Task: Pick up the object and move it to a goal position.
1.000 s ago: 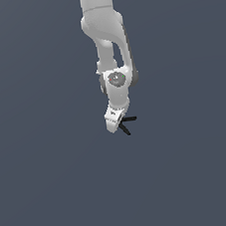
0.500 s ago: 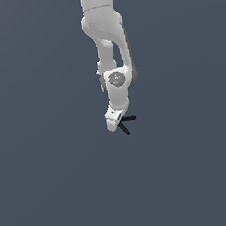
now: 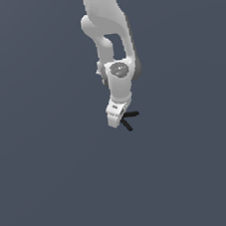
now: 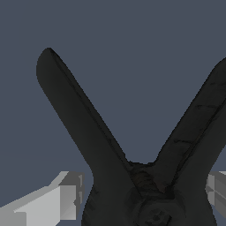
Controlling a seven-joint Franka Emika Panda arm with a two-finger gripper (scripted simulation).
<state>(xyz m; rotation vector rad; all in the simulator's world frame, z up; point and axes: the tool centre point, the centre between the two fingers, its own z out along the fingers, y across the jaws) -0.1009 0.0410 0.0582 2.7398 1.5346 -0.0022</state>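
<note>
End effector (image 3: 120, 120) pinching black clamp (image 4: 132, 176); grasp looks done, carry to unseen goal position remains

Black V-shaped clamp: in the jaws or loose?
In the jaws. In the wrist view the black V-shaped clamp sits between both grey fingers; in the exterior view it sticks out from the gripper.

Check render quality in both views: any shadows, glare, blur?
Exterior view: flat, even light, no cast shadows or glare, arm soft-edged. Wrist view: the black clamp fills the frame, matte, faint surface detail, no glare; the fingers look blocky at the edges.
</note>
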